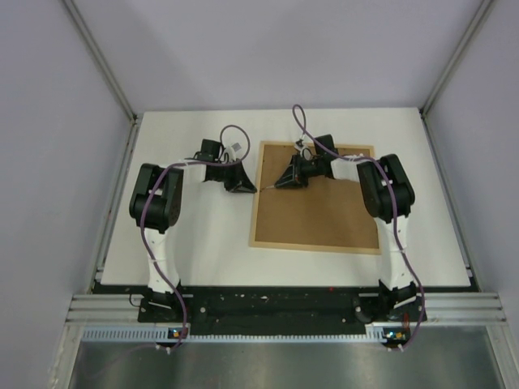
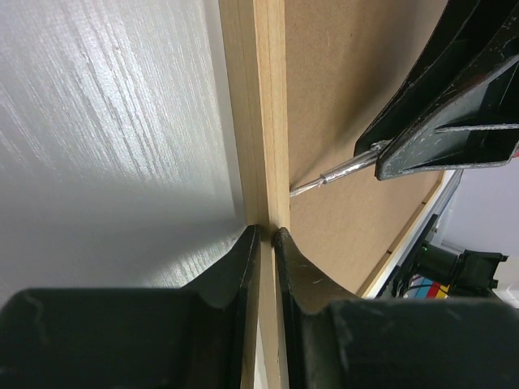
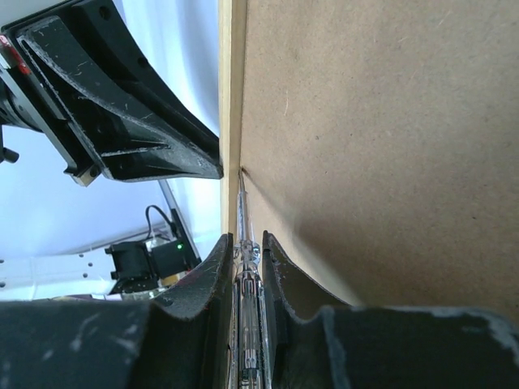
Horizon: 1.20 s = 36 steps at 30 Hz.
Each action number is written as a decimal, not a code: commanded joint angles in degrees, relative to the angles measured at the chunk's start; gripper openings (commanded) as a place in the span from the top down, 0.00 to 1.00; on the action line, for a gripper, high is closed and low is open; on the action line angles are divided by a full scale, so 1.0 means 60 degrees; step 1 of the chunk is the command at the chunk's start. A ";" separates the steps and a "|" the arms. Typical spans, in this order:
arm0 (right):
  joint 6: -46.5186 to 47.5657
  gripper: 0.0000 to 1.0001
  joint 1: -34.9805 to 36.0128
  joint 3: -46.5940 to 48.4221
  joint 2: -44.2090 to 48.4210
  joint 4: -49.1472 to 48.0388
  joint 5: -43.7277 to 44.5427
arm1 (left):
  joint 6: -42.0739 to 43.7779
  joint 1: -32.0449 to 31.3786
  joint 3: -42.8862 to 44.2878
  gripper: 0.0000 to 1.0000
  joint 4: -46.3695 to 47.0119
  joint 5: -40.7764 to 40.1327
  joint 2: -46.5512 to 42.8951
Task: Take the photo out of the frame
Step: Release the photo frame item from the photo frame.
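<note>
left gripper (image 2: 266, 240) clamped on the frame (image 2: 253, 97) edge — right gripper (image 3: 247, 243) clenching a screwdriver (image 3: 242, 203), tip at the seam between frame rail and backing board (image 3: 373, 146)

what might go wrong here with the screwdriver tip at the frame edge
The thin metal screwdriver in the right gripper could slip from the seam and gouge the brown backing board. The left gripper pinches only the thin edge of the light-wood picture frame, so prying may shift it.
</note>
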<state>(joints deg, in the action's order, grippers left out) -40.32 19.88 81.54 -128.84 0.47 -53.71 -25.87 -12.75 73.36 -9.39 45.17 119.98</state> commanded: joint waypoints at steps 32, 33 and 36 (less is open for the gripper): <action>0.0582 1.00 -0.0003 0.0326 -0.0602 0.1577 0.0969 | 0.0093 -0.0130 -0.0245 0.87 0.0305 -0.0511 0.0349; 0.0538 1.00 0.0012 0.0370 -0.0646 0.1577 0.0940 | 0.0093 -0.0145 -0.0245 0.87 0.0305 -0.0540 0.0349; 0.0479 1.00 0.0114 0.0443 -0.0690 0.1562 0.0954 | 0.0063 -0.0174 -0.0259 0.87 0.0319 -0.0540 0.0335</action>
<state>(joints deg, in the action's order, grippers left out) -38.87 19.57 83.70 -129.80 6.31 -55.20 -26.15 -12.73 73.25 -8.99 45.39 120.03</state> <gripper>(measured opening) 0.153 0.142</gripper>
